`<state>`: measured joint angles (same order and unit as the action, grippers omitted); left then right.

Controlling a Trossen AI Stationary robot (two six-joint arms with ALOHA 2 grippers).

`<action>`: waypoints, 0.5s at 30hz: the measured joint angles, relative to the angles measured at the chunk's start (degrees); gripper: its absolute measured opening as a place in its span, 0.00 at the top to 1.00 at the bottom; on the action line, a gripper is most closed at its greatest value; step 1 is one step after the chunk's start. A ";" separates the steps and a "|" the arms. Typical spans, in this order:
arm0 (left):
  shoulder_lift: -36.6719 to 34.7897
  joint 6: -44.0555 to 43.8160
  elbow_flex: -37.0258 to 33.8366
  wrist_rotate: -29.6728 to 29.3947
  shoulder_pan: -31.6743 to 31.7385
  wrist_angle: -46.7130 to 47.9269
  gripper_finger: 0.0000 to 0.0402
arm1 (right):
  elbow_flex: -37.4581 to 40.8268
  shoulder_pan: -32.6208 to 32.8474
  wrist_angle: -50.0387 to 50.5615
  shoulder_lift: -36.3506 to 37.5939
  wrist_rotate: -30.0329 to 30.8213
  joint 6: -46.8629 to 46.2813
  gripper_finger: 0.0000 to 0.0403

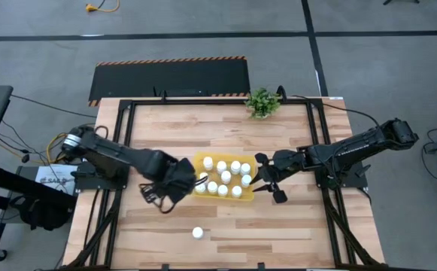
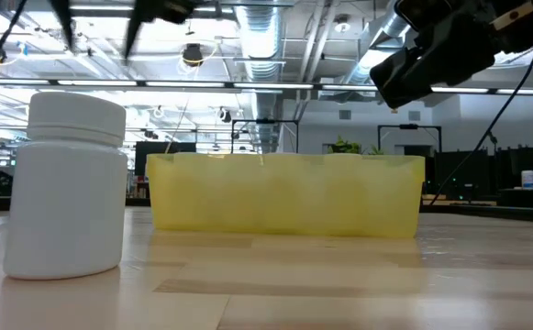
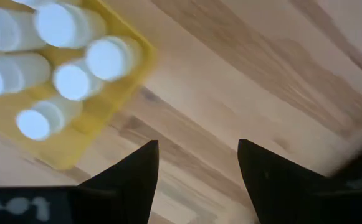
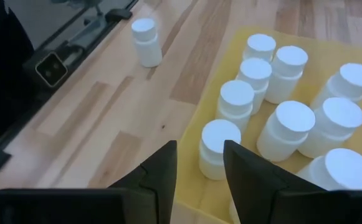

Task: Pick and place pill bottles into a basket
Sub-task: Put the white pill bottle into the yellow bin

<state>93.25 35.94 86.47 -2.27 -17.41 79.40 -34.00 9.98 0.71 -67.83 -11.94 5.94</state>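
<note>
The yellow basket (image 1: 203, 187) lies at the table's middle, with several white pill bottles (image 1: 226, 176) standing upright in it; the basket also shows in the low view (image 2: 284, 194). One more bottle (image 1: 198, 232) stands upright on the table near the front edge, and is large in the low view (image 2: 69, 188). My left gripper (image 1: 174, 193) is open and empty above the table at the basket's left near corner (image 3: 62, 149). My right gripper (image 1: 265, 181) is open and empty at the basket's right side, over its rim (image 4: 199, 186), close to the nearest bottle in the basket (image 4: 220, 149).
A small green potted plant (image 1: 262, 102) stands at the table's far edge. Black frame rails (image 1: 124, 135) run along the left and right sides of the table. Bare wood lies in front of the basket around the lone bottle (image 4: 146, 42).
</note>
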 joint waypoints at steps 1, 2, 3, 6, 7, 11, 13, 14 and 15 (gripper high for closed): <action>-0.89 -0.54 -0.17 -0.05 -0.93 1.08 0.48 | 0.00 0.02 -0.15 0.00 0.00 -0.79 0.69; -1.81 -0.93 -0.58 0.00 -1.83 1.74 0.48 | 0.00 0.04 -0.19 0.00 0.00 -1.61 0.69; -2.55 -1.51 -1.07 0.20 -2.87 2.27 0.48 | 0.00 0.09 -0.19 0.00 0.00 -2.44 0.69; -4.22 -3.86 -2.73 1.52 -5.71 2.21 0.48 | 0.00 0.10 -0.24 0.00 0.00 -3.54 0.69; -4.90 -4.65 -3.56 1.78 -6.54 1.37 0.48 | 0.00 0.10 -0.24 0.00 0.00 -3.55 0.69; -7.87 -6.67 -9.18 3.86 -8.01 -7.23 0.48 | 0.00 0.10 -0.31 0.00 0.02 -4.90 0.69; -10.00 -7.73 -12.95 4.82 -8.04 -13.95 0.48 | -0.03 0.19 -0.27 0.00 0.02 -6.81 0.69; -11.07 -8.40 -14.63 4.95 -8.04 -17.00 0.48 | -0.31 0.54 0.20 0.00 0.04 -7.37 0.69; -12.00 -9.16 -16.10 4.86 -8.04 -19.92 0.48 | -0.72 0.98 0.56 0.00 0.06 -7.26 0.69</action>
<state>81.25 26.78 70.37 2.59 -25.45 59.48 -34.72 10.96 1.27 -67.83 -11.88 -1.31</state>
